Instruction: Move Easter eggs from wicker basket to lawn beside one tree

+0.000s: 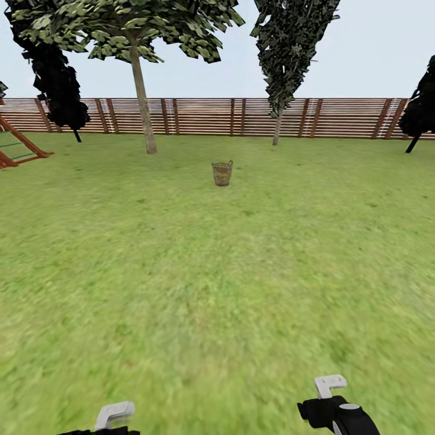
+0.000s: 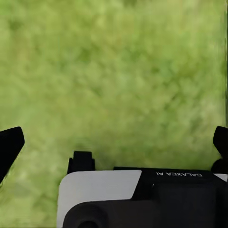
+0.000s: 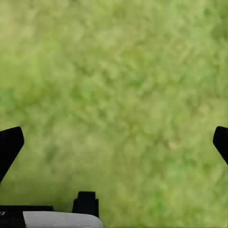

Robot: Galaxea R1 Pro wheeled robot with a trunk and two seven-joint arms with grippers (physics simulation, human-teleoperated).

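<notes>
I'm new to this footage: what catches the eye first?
A small wicker basket stands alone far out on the lawn. Behind it and to its left rises a tree with a pale trunk, before a brown slat fence spanning the back.

Lawn (image 1: 217,284): mottled light and dark green. Basket (image 1: 222,173): brown weave, flecked yellowish-green. Fence (image 1: 199,116) behind the basket: reddish-brown horizontal slats. Tree (image 1: 143,103) left of the basket: pale grey-brown trunk, dark green crown with lighter leaves. Slim tree (image 1: 290,48) right of the basket: dark, ragged foliage. Conifer (image 1: 57,78) further left: near-black. Sky: pale grey-blue. Fingers (image 3: 9,145): black.
</notes>
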